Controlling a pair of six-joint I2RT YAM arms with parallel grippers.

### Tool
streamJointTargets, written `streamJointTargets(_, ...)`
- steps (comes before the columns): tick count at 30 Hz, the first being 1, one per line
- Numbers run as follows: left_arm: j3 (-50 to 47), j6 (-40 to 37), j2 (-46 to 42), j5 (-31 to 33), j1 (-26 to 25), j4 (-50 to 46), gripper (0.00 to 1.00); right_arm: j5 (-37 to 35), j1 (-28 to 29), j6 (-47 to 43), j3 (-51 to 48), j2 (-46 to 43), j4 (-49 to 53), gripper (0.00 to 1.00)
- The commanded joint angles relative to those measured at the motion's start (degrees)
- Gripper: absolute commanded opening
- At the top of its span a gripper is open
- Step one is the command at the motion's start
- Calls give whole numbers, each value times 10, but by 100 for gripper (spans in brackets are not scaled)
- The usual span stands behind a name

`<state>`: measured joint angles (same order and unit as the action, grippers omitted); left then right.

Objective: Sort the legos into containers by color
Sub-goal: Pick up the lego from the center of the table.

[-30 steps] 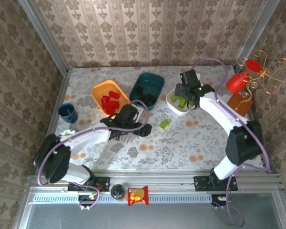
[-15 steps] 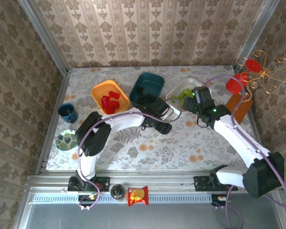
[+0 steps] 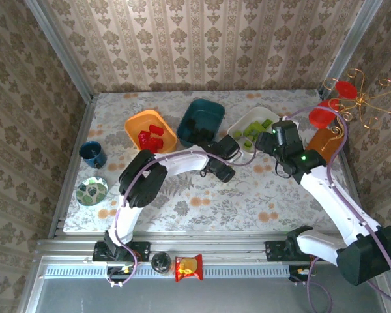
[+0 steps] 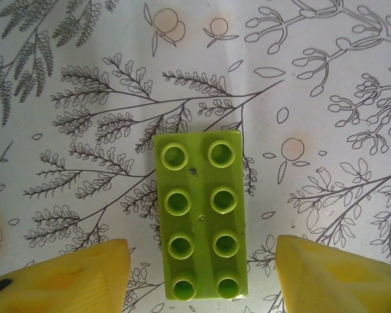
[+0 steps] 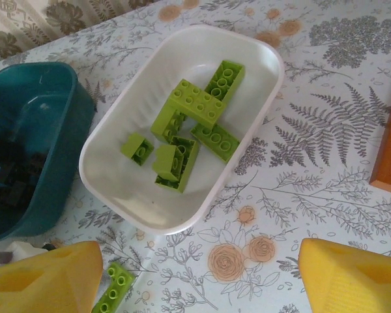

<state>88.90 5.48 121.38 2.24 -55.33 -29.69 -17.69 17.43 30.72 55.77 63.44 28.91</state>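
White left arm (image 3: pixel 176 160) outstretched, claw (image 4: pixel 202 274) astride lime lego (image 4: pixel 200 215).

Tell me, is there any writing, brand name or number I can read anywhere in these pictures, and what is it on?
No text can be read.
The snack packet at the near edge: its print is too small to make out.
The green brick: no lettering is legible on its studs.

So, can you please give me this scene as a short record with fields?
left hand: open, straddling lime green plastic brick flat on table, not touching
right hand: open, empty, near white plastic bin
white plastic bin: lime green bricks
orange plastic bin: red bricks
dark teal plastic bin: black bricks
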Motion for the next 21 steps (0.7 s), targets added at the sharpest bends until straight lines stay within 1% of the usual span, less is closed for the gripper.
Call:
streamJointTargets(1,21,-24,24,29,-8,-27,58,-14,-1,12,-1,-22,11,80)
streamJointTargets(8,26,-33,50,40,-14,-26,46,-22,-6,11,5,-36,16,81)
streamJointTargets(14,13,-35,42,44,-17,-18,35,-25,-7,15,-1,-37,16,81)
streamJointTargets(17,2,-34,28,55,-18,-10,31,-26,-8,17,-1,-38,16,81)
streamJointTargets(21,-13,-35,-2,78,-16,6,30,-31,-8,17,-2,-41,16,81)
